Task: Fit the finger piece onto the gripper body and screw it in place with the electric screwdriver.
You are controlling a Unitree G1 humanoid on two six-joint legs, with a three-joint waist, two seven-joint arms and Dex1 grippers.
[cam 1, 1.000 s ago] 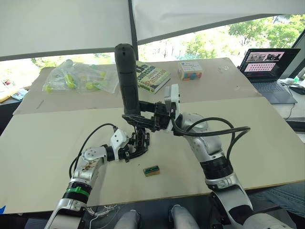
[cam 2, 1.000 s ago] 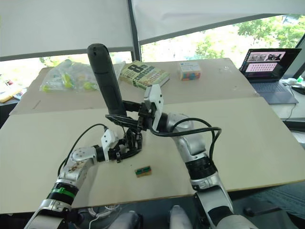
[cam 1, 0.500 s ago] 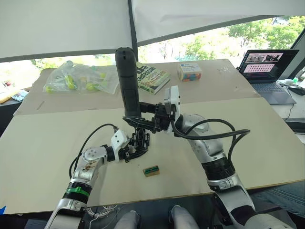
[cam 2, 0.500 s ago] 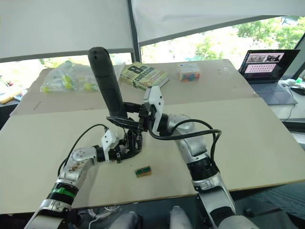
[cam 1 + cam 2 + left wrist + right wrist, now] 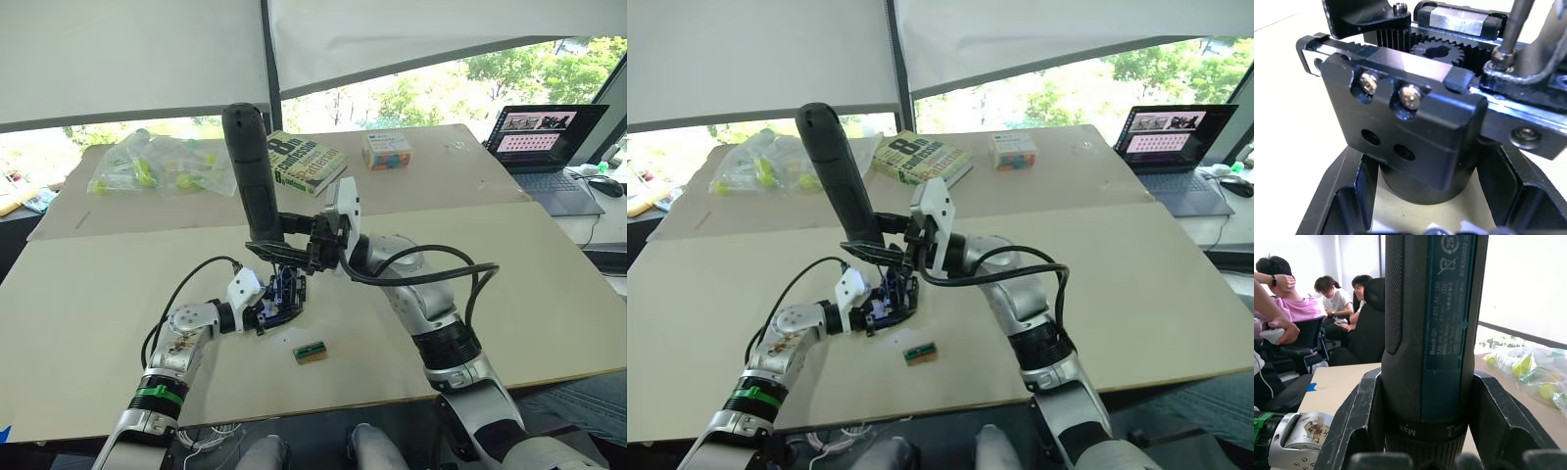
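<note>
**Screwdriver held over the clamped gripper body**

The electric screwdriver (image 5: 253, 171) is gripped low on its barrel by the right gripper (image 5: 277, 251), whose two black fingers (image 5: 1359, 423) are pressed against either side of it. The tool is held nearly upright, its rounded end tilted toward the desk's far left corner, and its thin metal bit (image 5: 1511, 27) is brought down onto a screw on top of the gripper body (image 5: 1405, 122).

The gripper body is clamped at its round base between the fingers of the left gripper (image 5: 274, 308) and rests on the desk (image 5: 88, 294) around the middle, nearer the front edge. Its gear teeth and two silver screws are visible in the left wrist view. Whether the finger piece is fitted cannot be told.

A small green block (image 5: 312, 352) lies just beside the body, toward the front edge. A book (image 5: 306, 162) and a plastic bag (image 5: 162, 162) lie near the far edge, and a laptop (image 5: 544, 132) stands at the far right corner.
</note>
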